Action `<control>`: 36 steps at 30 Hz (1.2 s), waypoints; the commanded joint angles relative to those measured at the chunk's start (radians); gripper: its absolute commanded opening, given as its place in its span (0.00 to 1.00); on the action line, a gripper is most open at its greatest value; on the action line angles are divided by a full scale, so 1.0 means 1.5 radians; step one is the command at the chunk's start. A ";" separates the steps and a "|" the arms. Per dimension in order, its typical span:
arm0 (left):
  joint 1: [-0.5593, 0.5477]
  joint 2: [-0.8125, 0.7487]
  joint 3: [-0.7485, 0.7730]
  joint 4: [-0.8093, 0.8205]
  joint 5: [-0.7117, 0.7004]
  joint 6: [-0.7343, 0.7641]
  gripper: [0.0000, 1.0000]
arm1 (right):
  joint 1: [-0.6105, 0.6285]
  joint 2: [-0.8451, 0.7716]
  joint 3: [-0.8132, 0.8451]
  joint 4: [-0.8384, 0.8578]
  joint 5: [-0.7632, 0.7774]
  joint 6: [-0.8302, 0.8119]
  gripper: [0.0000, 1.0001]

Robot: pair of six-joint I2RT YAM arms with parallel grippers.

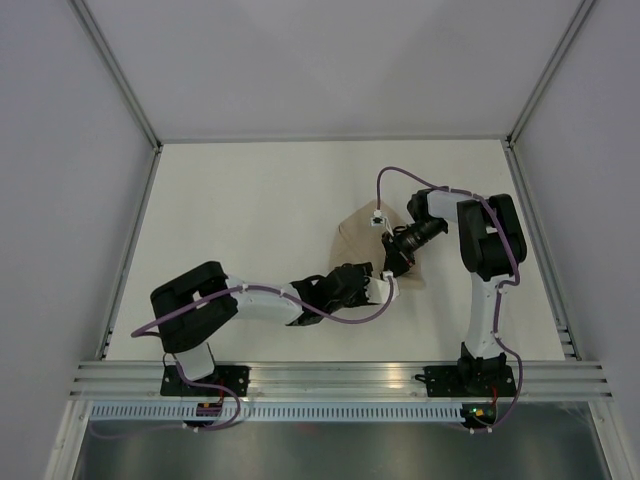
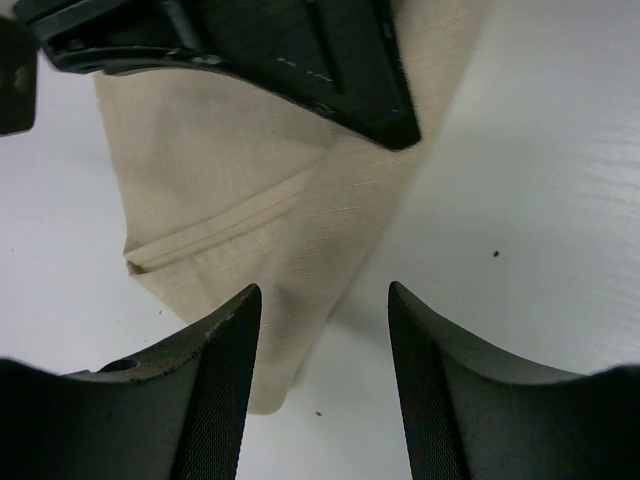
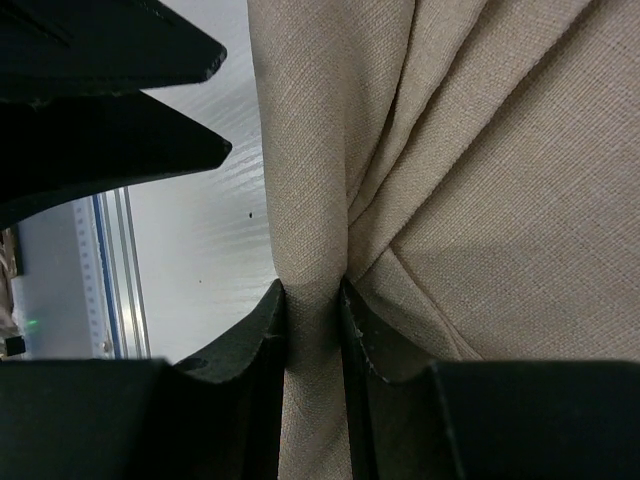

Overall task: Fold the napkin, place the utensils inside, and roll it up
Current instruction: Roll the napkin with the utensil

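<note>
- The napkin [image 1: 362, 240] lies on the white table [image 1: 250, 210], a little right of the middle, and both arms reach in over its near part.
- It is plain tan-beige cloth, matte, with a fine woven grain and no pattern.
- From above it looks bunched, not a flat square: a rounded, uneven patch that narrows toward the far side, with its near edge hidden under the grippers.
- In the left wrist view the napkin [image 2: 230, 190] shows a stitched hem running slantwise across one layer. A narrow point of cloth reaches down toward the camera.
- In the right wrist view the napkin [image 3: 470, 150] rises in a ridge, and creases fan out from the place where it is pinched.
- The right gripper [image 3: 313, 295] is closed on that ridge, with a fold of cloth squeezed between its two fingers.
- The left gripper [image 2: 322, 300] stands with its jaws apart and grips nothing. The point of cloth and bare table lie below the gap.
- From above, the left gripper [image 1: 385, 287] sits just beside the right gripper [image 1: 393, 262], at the napkin's near left edge.
</note>
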 commanded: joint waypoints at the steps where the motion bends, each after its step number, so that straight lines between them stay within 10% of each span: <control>1: -0.014 0.010 0.025 -0.002 0.011 0.080 0.59 | -0.003 0.041 -0.001 0.018 0.079 -0.051 0.02; 23: -0.012 0.117 0.093 -0.011 0.125 0.171 0.61 | -0.011 0.053 0.008 0.011 0.072 -0.052 0.02; 36: 0.017 0.160 0.169 -0.178 0.194 0.119 0.20 | -0.018 0.047 0.009 0.008 0.063 -0.060 0.02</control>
